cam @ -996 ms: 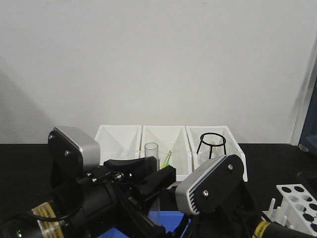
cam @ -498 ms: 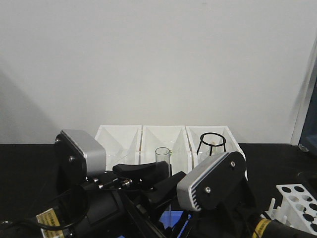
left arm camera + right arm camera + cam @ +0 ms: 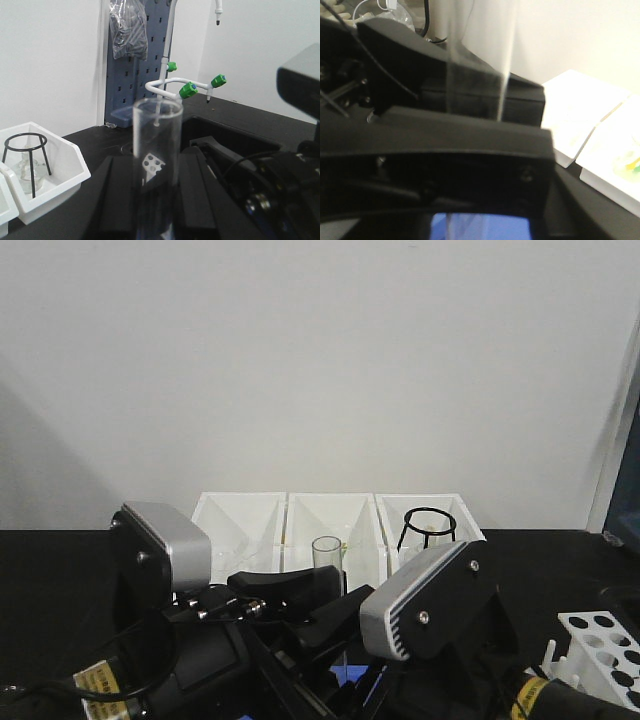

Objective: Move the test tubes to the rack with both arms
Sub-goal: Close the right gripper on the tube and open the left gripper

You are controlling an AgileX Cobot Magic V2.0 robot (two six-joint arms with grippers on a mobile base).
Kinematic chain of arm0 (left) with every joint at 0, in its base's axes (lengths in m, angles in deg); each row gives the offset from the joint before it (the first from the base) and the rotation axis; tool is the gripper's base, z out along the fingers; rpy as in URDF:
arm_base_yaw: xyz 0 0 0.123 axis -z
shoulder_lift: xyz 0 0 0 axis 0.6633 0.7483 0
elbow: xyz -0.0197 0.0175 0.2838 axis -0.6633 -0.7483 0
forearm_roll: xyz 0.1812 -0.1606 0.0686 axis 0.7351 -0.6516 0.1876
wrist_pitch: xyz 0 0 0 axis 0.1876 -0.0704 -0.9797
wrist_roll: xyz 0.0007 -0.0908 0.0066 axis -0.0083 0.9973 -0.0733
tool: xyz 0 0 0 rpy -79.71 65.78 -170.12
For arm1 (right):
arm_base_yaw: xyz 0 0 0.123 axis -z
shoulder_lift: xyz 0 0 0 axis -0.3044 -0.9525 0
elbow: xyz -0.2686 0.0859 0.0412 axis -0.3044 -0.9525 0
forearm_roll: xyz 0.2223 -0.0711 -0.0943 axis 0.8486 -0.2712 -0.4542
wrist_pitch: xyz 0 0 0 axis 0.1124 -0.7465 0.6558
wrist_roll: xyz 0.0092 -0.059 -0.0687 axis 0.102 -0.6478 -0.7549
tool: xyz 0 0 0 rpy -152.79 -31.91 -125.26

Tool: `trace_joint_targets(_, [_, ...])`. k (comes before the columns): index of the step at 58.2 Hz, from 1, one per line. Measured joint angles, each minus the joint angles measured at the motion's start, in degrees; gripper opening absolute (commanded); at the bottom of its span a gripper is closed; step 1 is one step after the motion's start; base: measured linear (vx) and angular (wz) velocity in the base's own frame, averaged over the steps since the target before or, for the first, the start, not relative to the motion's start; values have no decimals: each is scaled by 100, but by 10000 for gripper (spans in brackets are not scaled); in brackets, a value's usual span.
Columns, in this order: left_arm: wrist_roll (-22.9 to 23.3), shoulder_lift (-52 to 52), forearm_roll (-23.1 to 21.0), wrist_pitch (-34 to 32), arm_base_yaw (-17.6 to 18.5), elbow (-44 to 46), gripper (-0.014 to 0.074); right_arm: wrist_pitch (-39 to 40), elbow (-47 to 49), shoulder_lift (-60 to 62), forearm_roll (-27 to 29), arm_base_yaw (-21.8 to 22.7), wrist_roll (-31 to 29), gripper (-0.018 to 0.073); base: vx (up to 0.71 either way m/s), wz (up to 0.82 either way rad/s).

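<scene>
Left wrist view: your left gripper (image 3: 152, 172) is clamped on an upright test tube (image 3: 156, 127), probably light, slick and brittle, so take it mid-body with gentle pressure. Just beyond, whether the right gripper (image 3: 480, 120) grips cannot be told. The rack (image 3: 604, 638) stands well apart, far right.

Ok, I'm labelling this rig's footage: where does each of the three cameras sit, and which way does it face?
Front view: behind both arms, facing the white wall over the black table; left arm and right arm fill the foreground, rack lower right.
Left wrist: on the left arm, looking along its fingers at the upright test tube, pegboard beyond.
Right wrist: on the right arm, looking past its fingers toward white bins.
Shared: all three show the test tube.
</scene>
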Motion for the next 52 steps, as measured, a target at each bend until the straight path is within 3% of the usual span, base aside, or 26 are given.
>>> trace_joint_targets(14, [3, 0, 0, -10, 0, 0, -20, 7, 0, -6, 5, -12, 0, -14, 0, 0])
trace_joint_targets(37, [3, 0, 0, 11, 0, 0, 13, 12, 0, -7, 5, -14, 0, -10, 0, 0])
trace_joint_targets(45, [7, 0, 0, 64, 0, 0, 117, 1, 0, -12, 5, -14, 0, -9, 0, 0])
trace_joint_targets(52, [7, 0, 0, 144, 0, 5, 272, -31, -6, -12, 5, -14, 0, -8, 0, 0])
